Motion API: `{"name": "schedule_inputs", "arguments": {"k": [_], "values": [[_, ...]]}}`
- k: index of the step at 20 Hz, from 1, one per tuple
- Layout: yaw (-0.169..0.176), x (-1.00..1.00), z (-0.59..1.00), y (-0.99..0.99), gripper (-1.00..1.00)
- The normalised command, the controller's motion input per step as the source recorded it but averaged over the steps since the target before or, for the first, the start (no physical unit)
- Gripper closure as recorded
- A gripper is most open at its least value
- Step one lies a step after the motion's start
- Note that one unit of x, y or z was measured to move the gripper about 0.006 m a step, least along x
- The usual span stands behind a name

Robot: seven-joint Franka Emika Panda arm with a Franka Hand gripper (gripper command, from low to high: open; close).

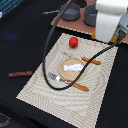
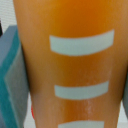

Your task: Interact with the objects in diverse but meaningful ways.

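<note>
A red tomato (image 1: pixel 73 42) sits at the far edge of the striped placemat (image 1: pixel 40 87). A white fish-like piece (image 1: pixel 73 66) lies on a round wooden plate (image 1: pixel 64 70) in the mat's middle. A dark reddish sausage stick (image 1: pixel 20 74) lies on the black table toward the exterior view's left. The arm's white hand (image 1: pixel 109 20) hangs at the far right, beyond the tomato; its fingers do not show. An orange surface with white bars (image 2: pixel 75 65) fills the wrist view at very close range, with a grey-blue object (image 2: pixel 10 75) beside it. The bread loaf is that orange thing, held in the gripper.
An orange-handled fork (image 1: pixel 67 81) and knife (image 1: pixel 91 61) flank the plate. Two grey pots (image 1: pixel 70 11) (image 1: pixel 90 15) stand on a wooden board (image 1: pixel 57 21) at the back. A black cable (image 1: pixel 50 45) loops from the arm over the mat.
</note>
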Motion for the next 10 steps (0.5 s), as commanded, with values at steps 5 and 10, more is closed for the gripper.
{"name": "schedule_inputs", "arguments": {"k": [5,10], "values": [[0.065,0.0,-0.57,0.58,1.0],[0.097,-0.17,-0.59,0.19,1.0]]}}
